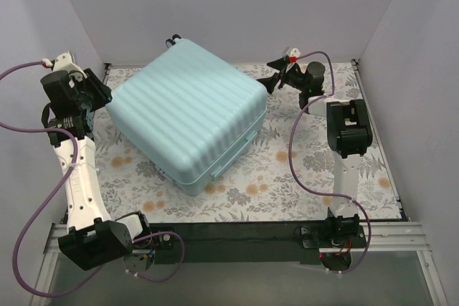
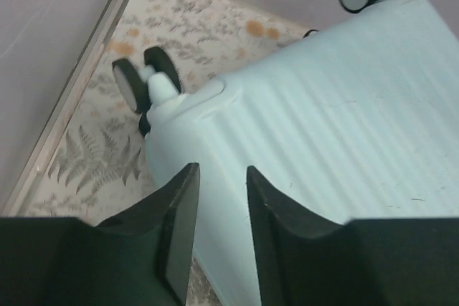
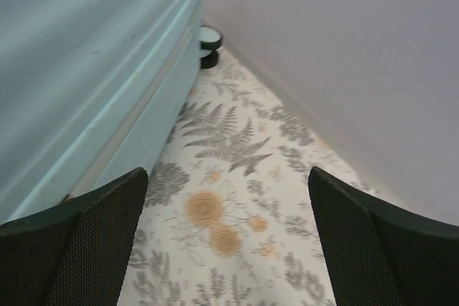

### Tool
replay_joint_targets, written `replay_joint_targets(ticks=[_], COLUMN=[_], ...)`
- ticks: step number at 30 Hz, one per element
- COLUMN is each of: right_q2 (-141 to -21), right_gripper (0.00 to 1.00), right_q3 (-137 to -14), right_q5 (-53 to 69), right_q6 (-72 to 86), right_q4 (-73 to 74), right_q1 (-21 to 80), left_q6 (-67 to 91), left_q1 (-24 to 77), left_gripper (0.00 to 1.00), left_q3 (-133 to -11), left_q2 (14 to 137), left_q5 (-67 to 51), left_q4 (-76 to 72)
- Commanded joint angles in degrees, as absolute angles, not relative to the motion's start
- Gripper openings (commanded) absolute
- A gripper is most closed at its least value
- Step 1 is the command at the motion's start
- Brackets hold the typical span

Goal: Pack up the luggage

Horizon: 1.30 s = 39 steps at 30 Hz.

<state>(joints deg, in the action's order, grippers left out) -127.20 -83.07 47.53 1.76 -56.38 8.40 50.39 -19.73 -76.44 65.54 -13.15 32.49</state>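
The luggage (image 1: 190, 109), a pale mint ribbed hard-shell suitcase, lies shut and flat on the floral tablecloth. My left gripper (image 1: 106, 98) is at its left corner, near the wheels. In the left wrist view the left gripper (image 2: 222, 170) shows a narrow gap between its jaws with nothing in it, and the luggage (image 2: 344, 105) lies just beyond. My right gripper (image 1: 271, 74) hovers off the suitcase's right corner. Seen from the right wrist, the right gripper (image 3: 228, 173) is wide open over bare cloth, beside the luggage (image 3: 86, 69).
Black wheels (image 2: 140, 80) stick out at the suitcase's far-left end, and another wheel (image 3: 209, 37) shows by the back wall. The floral tablecloth (image 1: 308, 177) covers the table. White walls close in the left, back and right sides.
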Motion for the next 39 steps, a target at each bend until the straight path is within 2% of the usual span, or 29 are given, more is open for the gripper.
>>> replay_joint_targets(ticks=[1, 2, 3, 5, 7, 11, 17, 24, 29, 34, 39], right_q2=[-124.11, -123.49, -123.14, -121.56, -119.46, -113.83, -101.18, -87.46, -80.43, -77.26, -73.13], right_gripper=[0.97, 0.97, 0.97, 0.97, 0.96, 0.95, 0.95, 0.95, 0.95, 0.89, 0.83], right_q3=[-79.91, -79.28, -78.67, -76.47, -73.67, -65.94, -49.53, -35.89, -32.7, -33.31, -36.38], right_q5=[52.12, 52.55, 53.17, 54.31, 55.63, 58.26, 63.63, 63.47, 55.64, 49.23, 51.41], right_q6=[2.38, 1.68, 1.23, 0.27, 0.18, -2.17, -5.18, -5.19, -6.32, -7.47, -14.91], right_q4=[-55.55, -55.55, -55.55, -55.72, -56.16, -58.44, -60.64, -61.79, -55.31, -48.62, -34.3], right_q1=[10.81, 11.33, 11.51, 12.21, 12.57, 13.44, 15.37, 17.05, 16.35, 14.6, 8.53], left_q6=[47.65, 47.11, 46.5, 44.66, 44.3, 45.26, 44.04, 43.5, 44.74, 43.51, 42.98], left_q1=[-20.74, -20.74, -20.83, -20.83, -20.83, -20.48, -11.35, -2.56, -1.32, -1.76, -4.12], left_gripper=[0.3, 0.18, 0.11, 0.02, 0.0, 0.01, 0.08, 0.18, 0.18, 0.19, 0.19], left_q3=[-75.06, -73.93, -73.22, -69.72, -67.95, -66.97, -78.38, -89.38, -92.19, -99.31, -102.3], left_q2=[62.59, 62.23, 61.79, 61.26, 62.92, 68.63, 87.32, 101.06, 106.69, 111.7, 112.06], left_q5=[-4.34, -2.74, -1.42, -2.54, -9.36, -22.54, -29.16, -35.77, -37.27, -35.16, -35.6], left_q4=[42.52, 45.5, 46.83, 49.38, 51.05, 45.54, 37.71, 36.13, 33.75, 35.5, 37.0])
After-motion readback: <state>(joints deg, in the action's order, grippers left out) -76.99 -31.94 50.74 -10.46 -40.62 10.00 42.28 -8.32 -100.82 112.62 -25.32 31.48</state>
